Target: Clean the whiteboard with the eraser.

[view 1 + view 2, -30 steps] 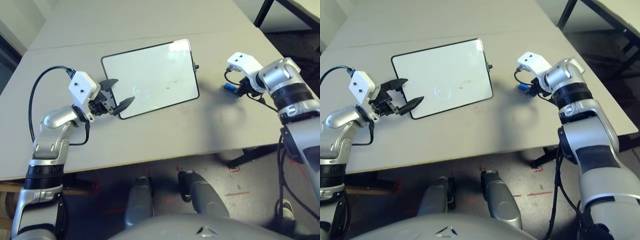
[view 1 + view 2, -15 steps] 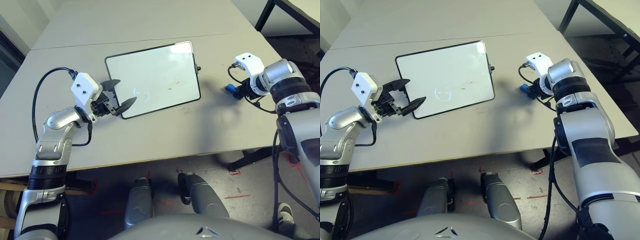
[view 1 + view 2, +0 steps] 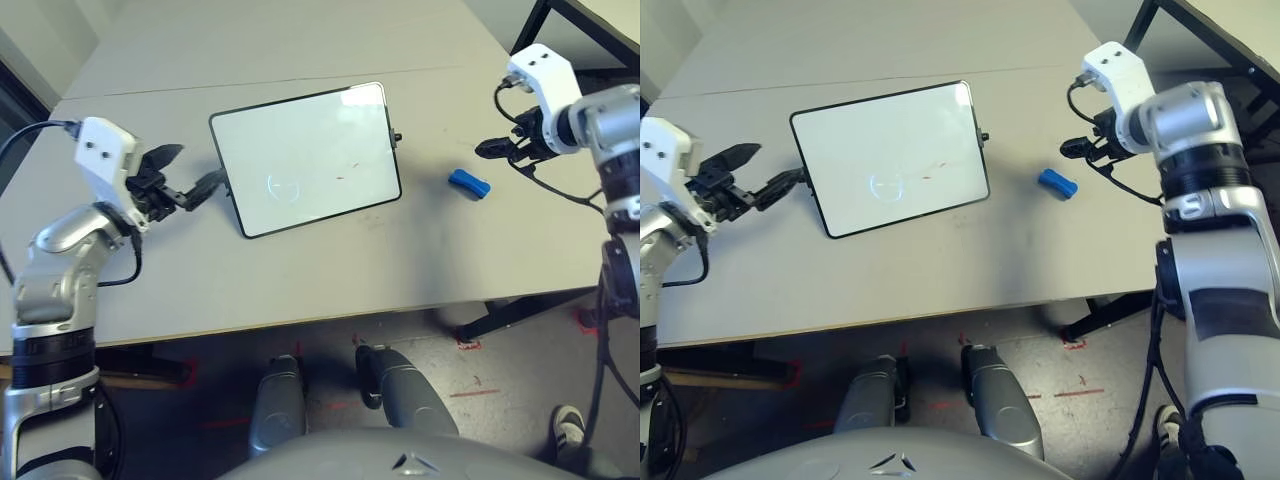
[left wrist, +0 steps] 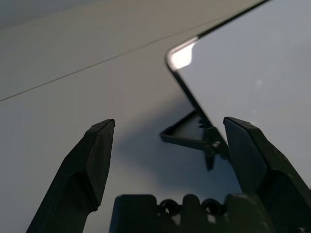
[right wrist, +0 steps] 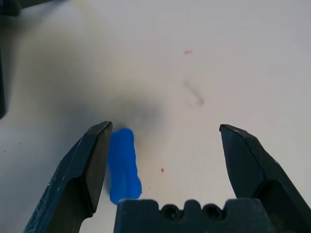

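The table (image 3: 330, 285) is seen stretching under both arms, its near edge above a dark floor (image 3: 330, 400) marked with red lines. By the robot's left and right sides, the silver arms are held out over it. On the table the board (image 3: 310, 160) is laid at a slant, framed in black, with a few small red marks left on its white face; a black knob (image 3: 397, 136) is fixed to its side toward the right arm. At the board's other side, the left gripper (image 3: 197, 172) is held with its fingers spread wide, one finger close by the frame. The right gripper (image 5: 166, 127) is held open too, its fingers well apart and nothing gripped between them. The eraser (image 3: 469, 183), blue and oblong, is seen lying on the table between the board and the table's right edge, near the right gripper, apart from the board.
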Motion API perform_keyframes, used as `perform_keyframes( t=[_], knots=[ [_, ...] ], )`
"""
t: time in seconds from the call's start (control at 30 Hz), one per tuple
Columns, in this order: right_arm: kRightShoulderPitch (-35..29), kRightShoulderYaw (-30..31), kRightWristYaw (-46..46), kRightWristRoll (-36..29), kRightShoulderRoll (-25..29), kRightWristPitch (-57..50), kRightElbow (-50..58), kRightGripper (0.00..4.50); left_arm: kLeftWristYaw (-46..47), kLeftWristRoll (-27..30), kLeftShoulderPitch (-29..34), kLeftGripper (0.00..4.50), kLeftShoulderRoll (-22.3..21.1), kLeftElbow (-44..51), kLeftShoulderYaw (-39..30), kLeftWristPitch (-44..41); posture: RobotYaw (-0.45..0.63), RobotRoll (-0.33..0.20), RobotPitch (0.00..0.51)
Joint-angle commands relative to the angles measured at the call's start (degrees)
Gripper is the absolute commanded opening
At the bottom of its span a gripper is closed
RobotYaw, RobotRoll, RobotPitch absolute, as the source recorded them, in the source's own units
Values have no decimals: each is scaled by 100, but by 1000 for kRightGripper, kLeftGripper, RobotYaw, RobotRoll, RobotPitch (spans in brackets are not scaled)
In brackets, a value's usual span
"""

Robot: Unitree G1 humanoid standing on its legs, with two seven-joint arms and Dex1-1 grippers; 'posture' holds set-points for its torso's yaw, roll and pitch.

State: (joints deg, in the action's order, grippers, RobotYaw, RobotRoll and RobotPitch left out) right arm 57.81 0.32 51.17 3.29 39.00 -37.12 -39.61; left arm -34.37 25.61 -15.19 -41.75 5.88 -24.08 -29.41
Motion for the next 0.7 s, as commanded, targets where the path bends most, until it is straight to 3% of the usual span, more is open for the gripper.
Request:
perform_keyframes(
  t=[0.03, 0.37, 0.7],
  knots=[
    [-603, -825, -555, -572, -151, 1159, 160, 4467, 652, -69, -112, 4500, 98, -428, -493, -20, -16, 0, 153],
    [-1742, -1900, -1344, -1450, -695, 3410, 175, 4467, 1367, -158, -424, 4500, 154, -1710, -1020, 588, -30, 0, 155],
    [-2066, -1998, -1658, -1737, -943, 4120, 103, 4467, 1365, -182, -672, 4500, -28, -2714, -1082, 1037, -39, 0, 148]
  ],
)
